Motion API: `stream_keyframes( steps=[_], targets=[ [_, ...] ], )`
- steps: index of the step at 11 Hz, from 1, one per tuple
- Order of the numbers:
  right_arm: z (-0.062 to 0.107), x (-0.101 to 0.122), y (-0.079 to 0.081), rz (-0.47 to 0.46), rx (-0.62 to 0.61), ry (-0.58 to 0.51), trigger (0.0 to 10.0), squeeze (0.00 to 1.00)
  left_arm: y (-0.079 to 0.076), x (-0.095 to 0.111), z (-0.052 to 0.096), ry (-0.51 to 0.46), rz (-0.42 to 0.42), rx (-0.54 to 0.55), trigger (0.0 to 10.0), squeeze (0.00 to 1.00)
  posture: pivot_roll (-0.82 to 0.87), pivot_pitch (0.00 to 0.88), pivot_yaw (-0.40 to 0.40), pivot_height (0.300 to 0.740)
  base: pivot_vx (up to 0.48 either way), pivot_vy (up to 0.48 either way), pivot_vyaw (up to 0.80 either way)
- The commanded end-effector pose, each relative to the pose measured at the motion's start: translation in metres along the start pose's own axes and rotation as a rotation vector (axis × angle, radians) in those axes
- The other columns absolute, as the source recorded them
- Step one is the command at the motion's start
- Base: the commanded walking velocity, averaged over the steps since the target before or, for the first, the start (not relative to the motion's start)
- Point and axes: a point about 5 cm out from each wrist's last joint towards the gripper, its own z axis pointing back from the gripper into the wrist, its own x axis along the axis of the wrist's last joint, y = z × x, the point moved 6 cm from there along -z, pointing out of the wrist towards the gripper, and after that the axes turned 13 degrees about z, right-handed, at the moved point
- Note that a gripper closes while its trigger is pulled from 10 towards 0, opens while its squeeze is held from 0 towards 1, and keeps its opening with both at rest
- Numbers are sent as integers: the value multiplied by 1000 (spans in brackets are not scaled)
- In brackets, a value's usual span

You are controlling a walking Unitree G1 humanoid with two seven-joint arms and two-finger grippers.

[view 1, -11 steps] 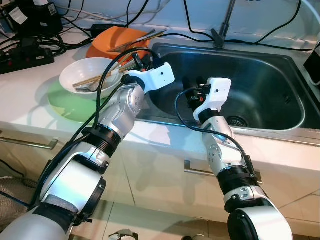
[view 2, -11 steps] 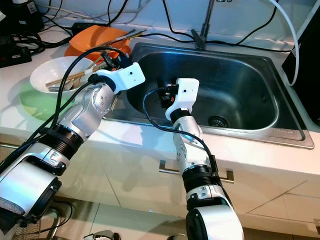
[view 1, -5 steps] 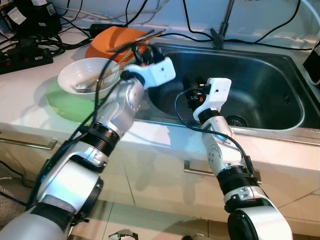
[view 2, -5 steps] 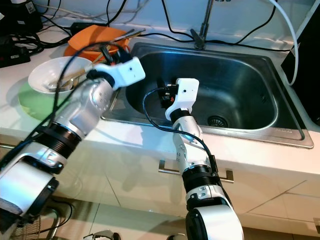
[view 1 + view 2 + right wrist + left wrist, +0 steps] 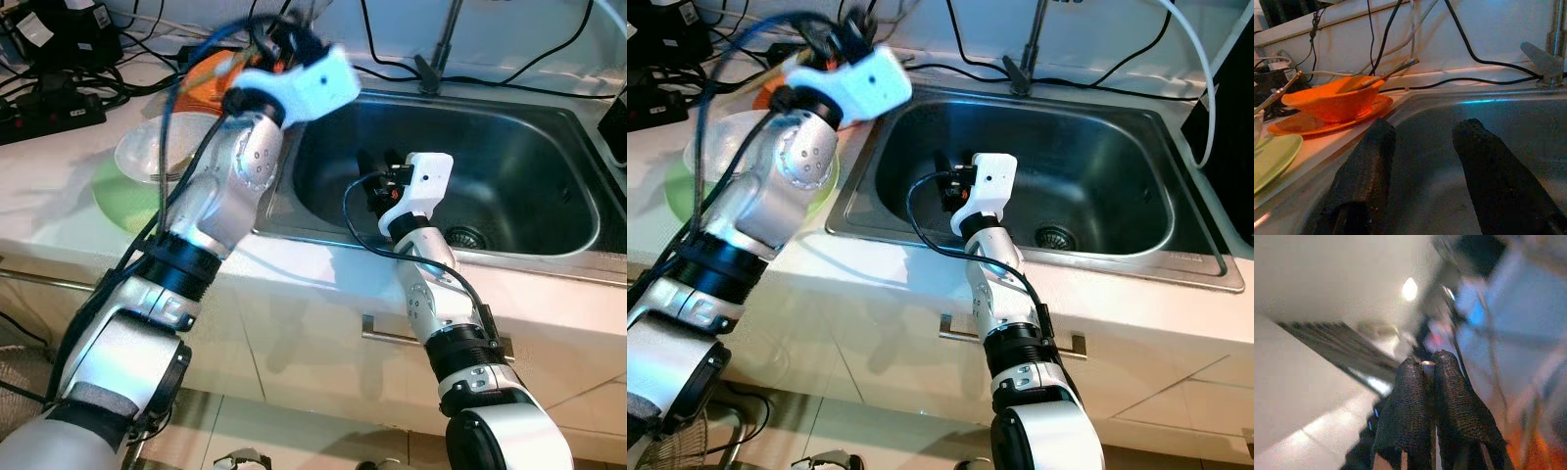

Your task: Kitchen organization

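My left arm is raised and blurred above the counter, its gripper (image 5: pixel 277 37) over the orange bowl (image 5: pixel 1332 100). In the left wrist view its fingers (image 5: pixel 1449 391) are pressed together, with a thin utensil's pale tip (image 5: pixel 1427 363) pinched between them. A white bowl (image 5: pixel 152 152) sits on a green plate (image 5: pixel 118 201) left of the arm. My right gripper (image 5: pixel 1425 129) is held open above the steel sink (image 5: pixel 519 166), holding nothing.
The orange bowl rests on an orange plate (image 5: pixel 1300 126) with a utensil (image 5: pixel 1388 72) lying across it. A faucet (image 5: pixel 436 49) rises behind the sink. Cables and a power strip (image 5: pixel 59 108) crowd the back left of the counter. A cabinet handle (image 5: pixel 387 336) lies below the counter edge.
My left arm has swung up and back from the white bowl's rim to above the orange bowl. The chopsticks no longer show in the white bowl. The right arm has not moved.
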Motion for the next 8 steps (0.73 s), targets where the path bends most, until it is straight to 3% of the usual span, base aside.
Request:
stream_keyframes(
  steps=[1,2,4,5,6,8],
  targets=[
    [-3,2,1,4,5,-4,10000,0,17,29,1,-134,160,80,10000,0,47,30,-3,740,0,0,0],
    [-3,2,1,5,5,-4,10000,0,22,34,3,-157,252,109,10000,0,43,30,-2,740,0,0,0],
    [-3,2,0,11,-2,-3,10000,0,37,36,9,-217,690,189,10000,0,45,28,-2,740,0,0,0],
    [-3,2,0,23,-2,-5,10000,0,43,32,11,-212,859,213,10000,0,44,30,-2,740,0,0,0],
    [-3,3,1,45,2,-8,10000,0,48,22,14,-206,1133,240,10000,0,46,29,-3,740,0,0,0],
    [-3,2,-2,50,-8,-5,10000,0,42,12,16,-187,1302,226,10000,0,45,30,-3,740,0,0,0]
  ],
)
